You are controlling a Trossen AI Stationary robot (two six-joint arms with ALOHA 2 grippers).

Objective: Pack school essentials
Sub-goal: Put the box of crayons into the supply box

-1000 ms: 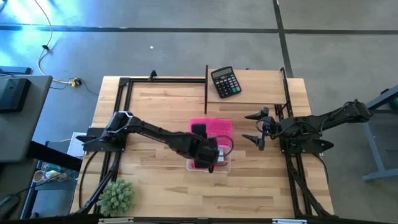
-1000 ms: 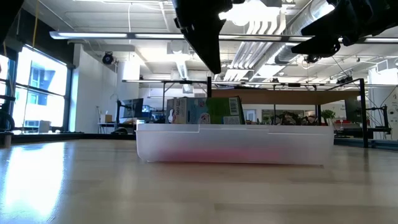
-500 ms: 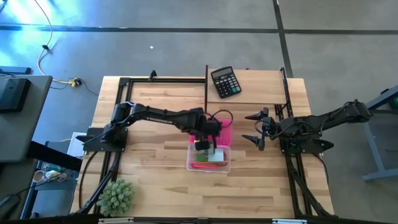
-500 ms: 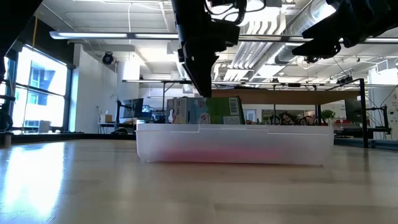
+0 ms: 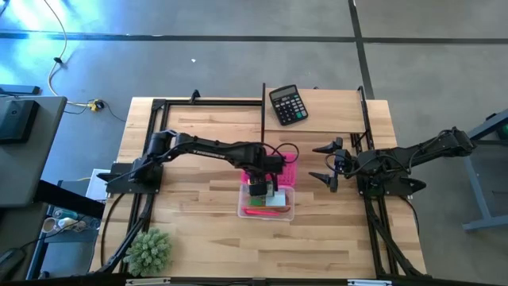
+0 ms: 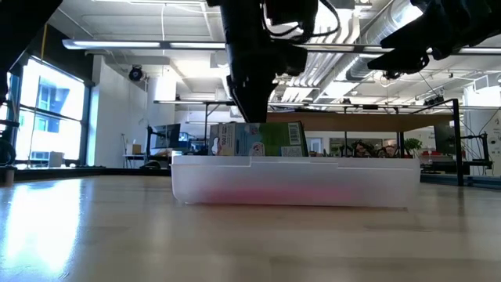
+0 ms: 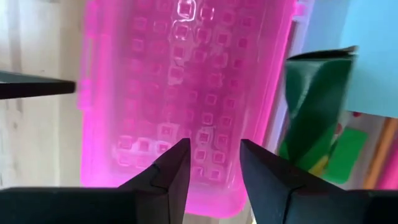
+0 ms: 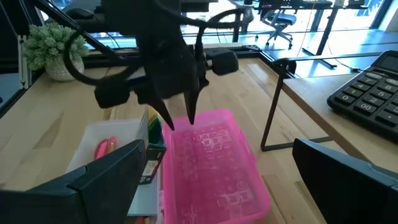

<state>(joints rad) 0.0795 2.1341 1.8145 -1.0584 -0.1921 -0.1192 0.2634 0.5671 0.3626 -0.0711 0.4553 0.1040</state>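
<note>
A clear plastic box (image 5: 266, 210) (image 6: 297, 184) stands on the table's near middle. In it show the upright yellow-green crayon box (image 7: 317, 106) (image 6: 282, 139), the light-blue notepad (image 7: 367, 50) and the red-handled scissors (image 8: 106, 148). The box's pink lid (image 5: 286, 165) (image 8: 214, 155) lies flat just beyond its far side. My left gripper (image 8: 188, 121) (image 7: 214, 165) points down over the lid's left end, open by a narrow gap. My right gripper (image 5: 327, 163) waits open at the table's right. My left gripper stands with its fingertips (image 8: 186, 118) right at the pink lid's left end (image 8: 180, 127), coming from above. Nothing shows between the fingers. I cannot tell whether the tips touch the lid.
A black calculator (image 5: 287, 104) lies at the far edge. A thin black post (image 5: 263, 111) (image 8: 277, 106) stands just beyond the lid. The spiky green plant ball (image 5: 149, 250) sits at the near left corner. Bare wood lies left of the box.
My left gripper has moved from above the clear box toward the table's far edge and has come down over the pink lid. The box's contents, hidden under it before, now show from above. The right arm has kept still.
</note>
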